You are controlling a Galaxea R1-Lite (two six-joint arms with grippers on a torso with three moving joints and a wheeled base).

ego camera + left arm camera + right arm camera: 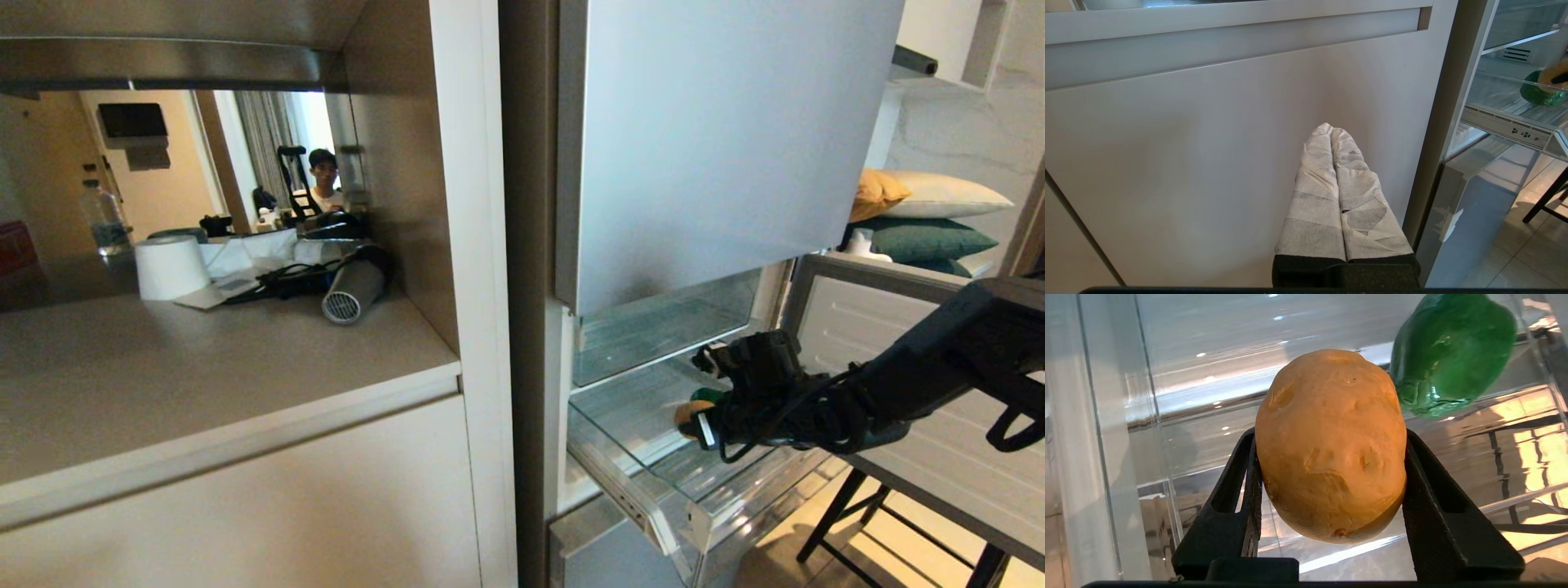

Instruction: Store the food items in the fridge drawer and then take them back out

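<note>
Over the clear fridge drawer point(653, 457), right tool point(1331, 465) grips potato point(1331, 445).

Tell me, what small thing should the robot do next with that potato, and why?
Probably lower it a little, then let go. The right pincer grips the tan-brown oval potato inside the clear plastic fridge drawer, beside the glossy dark green bell pepper. Whether it is storing or removing cannot be told.

**Colours in and around the fridge**

Potato point(1331, 445): tan-orange, pitted with darker eyes. Bell pepper point(1449, 351): glossy dark green. Drawer point(653, 490): clear, faintly ribbed. Right gripper point(1331, 490): matte black. Left gripper point(1337, 192): fingers wrapped in white-grey cloth. Fridge door point(718, 139): pale grey. Far right, cushions point(922, 216): mustard, cream, teal.
</note>
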